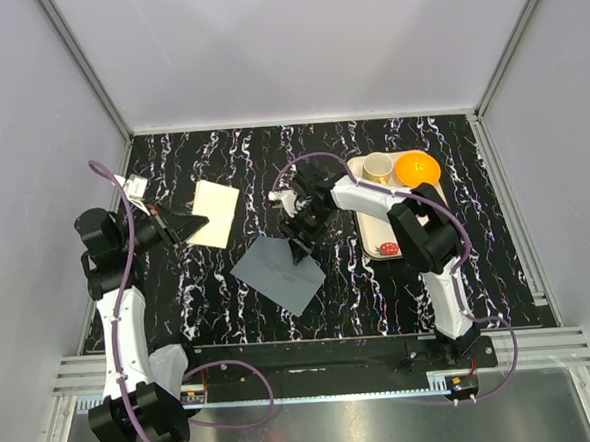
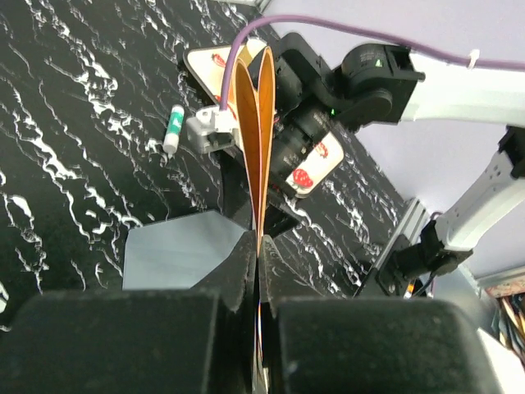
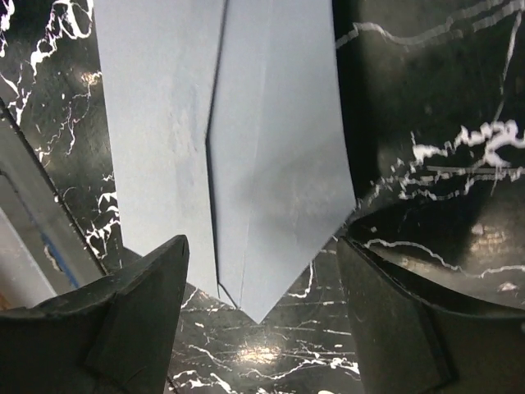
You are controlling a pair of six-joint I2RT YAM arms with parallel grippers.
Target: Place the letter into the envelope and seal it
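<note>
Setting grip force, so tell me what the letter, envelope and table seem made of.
The letter: thin cream paper, matte; its edge bows in the left wrist view. The envelope: grey paper, matte, with crisp fold lines. The table: hard glossy black surface with white veining, marble or printed laminate, cannot tell which.

1. Black tabletop (image 1: 380,296) veined with white marbling, walled on its far, left and right edges.
2. Slate-grey envelope (image 1: 278,272) lying flat near the middle, askew to the edges.
3. Strawberry-printed cream tray (image 1: 373,241) toward the far right corner.
4. Small white-and-green tube (image 2: 172,130) a short way left of the tray.
</note>
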